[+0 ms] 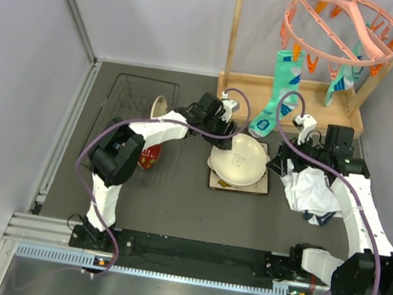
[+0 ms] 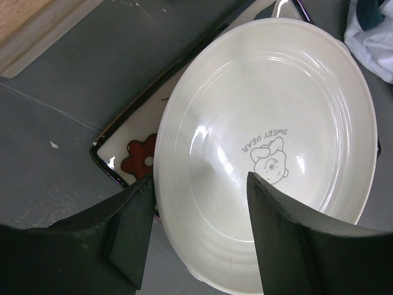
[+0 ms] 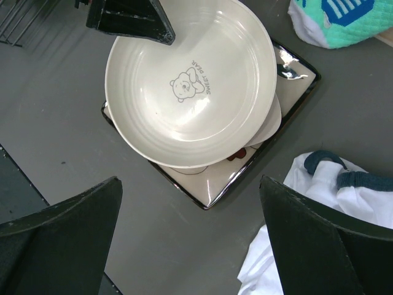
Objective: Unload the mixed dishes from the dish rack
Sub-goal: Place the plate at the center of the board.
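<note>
The large cream dish [image 2: 264, 92], printed with a small bear, lies rim-up on top of the unloaded stack at mid-worktop, directly under the left pincer [image 2: 201, 179]. Beneath it sits a second cream dish [image 3: 276, 121], offset to one side. Under both lies the square cream floral plate [image 3: 209, 187], whose dark edge projects past the dishes at the corners in view.

The left pincer is released. One finger [image 2: 132, 233] stands outside the dish rim and the other inside the bowl, with a clear gap between them. Bare grey worktop [image 1: 172, 204] lies open on the outer-finger side.

The dish rack [image 1: 133, 96] is well behind this pincer, toward the arm's elbow. One pale round piece [image 1: 160, 106] stands on edge among its tines. The red patterned mug [image 1: 148, 157] is at the rack's near corner, half hidden by the arm; whether it is inside or outside the wire cannot be told.

The left arm folds at the elbow and runs its forearm across to the stack.

The right pincer [image 3: 190, 179] hangs above the plate's corner, jaws spread wide, grasping nothing. A white cloth [image 3: 344, 203] lies just beside one of its fingers. The right arm reaches forward from its base and turns inward at the wrist toward the stack.
</note>
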You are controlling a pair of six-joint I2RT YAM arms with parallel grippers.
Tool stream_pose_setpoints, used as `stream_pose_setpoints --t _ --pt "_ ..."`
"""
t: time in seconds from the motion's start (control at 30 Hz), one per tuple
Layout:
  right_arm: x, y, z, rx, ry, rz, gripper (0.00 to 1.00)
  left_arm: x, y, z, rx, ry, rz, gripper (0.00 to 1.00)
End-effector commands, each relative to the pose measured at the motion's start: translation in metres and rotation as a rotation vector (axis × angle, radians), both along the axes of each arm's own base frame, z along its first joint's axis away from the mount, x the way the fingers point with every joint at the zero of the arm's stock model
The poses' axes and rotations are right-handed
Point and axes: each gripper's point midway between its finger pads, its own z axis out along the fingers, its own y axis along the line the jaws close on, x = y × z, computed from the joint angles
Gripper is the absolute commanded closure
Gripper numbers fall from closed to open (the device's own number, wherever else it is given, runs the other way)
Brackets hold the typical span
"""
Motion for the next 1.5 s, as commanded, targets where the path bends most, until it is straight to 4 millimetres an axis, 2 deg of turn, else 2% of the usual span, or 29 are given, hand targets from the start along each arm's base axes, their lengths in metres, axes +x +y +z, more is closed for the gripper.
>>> stream_pose_setpoints --t 0.0,0.23,0.33,0.5,0.63,0.83,0.97,1.23,1.33,1.37,1.43,1.47 --pt "0.0 0.0 0.009 0.011 -0.05 0.011 0.07 0.005 -0.007 0.043 -0.031 -0.112 -0.014 0.36" --pt "0.0 -0.001 0.009 0.01 -0.048 0.01 0.07 0.011 -0.001 0.046 0.019 -0.161 0.019 0.36" --pt "0.0 0.001 0.009 0.014 -0.045 0.015 0.07 0.019 0.007 0.052 0.048 -0.199 0.053 0.35" --pt "-0.001 0.001 0.009 0.015 -0.046 0.018 0.07 0.03 0.016 0.071 0.084 -0.276 0.093 0.33" --pt "-0.001 0.001 0.009 0.016 -0.046 0.017 0.07 0.038 0.026 0.094 0.109 -0.348 0.123 0.32" --pt "-0.001 0.001 0.009 0.019 -0.044 0.02 0.07 0.056 0.071 0.146 0.234 -0.532 0.26 0.32" --pt "-0.001 0.002 0.01 0.021 -0.046 0.021 0.07 0.062 0.101 0.17 0.283 -0.577 0.345 0.32" --pt "-0.002 0.003 0.011 0.024 -0.05 0.026 0.07 0.06 0.149 0.186 0.305 -0.591 0.43 0.3" --pt "-0.003 0.003 0.011 0.025 -0.047 0.027 0.07 0.063 0.172 0.189 0.287 -0.564 0.469 0.3" --pt "-0.002 0.002 0.011 0.025 -0.047 0.026 0.07 0.068 0.187 0.189 0.286 -0.555 0.498 0.3" --pt "-0.003 0.003 0.011 0.028 -0.047 0.031 0.07 0.067 0.198 0.189 0.263 -0.537 0.505 0.28" --pt "-0.003 0.003 0.011 0.028 -0.047 0.03 0.07 0.07 0.213 0.188 0.267 -0.527 0.531 0.27"
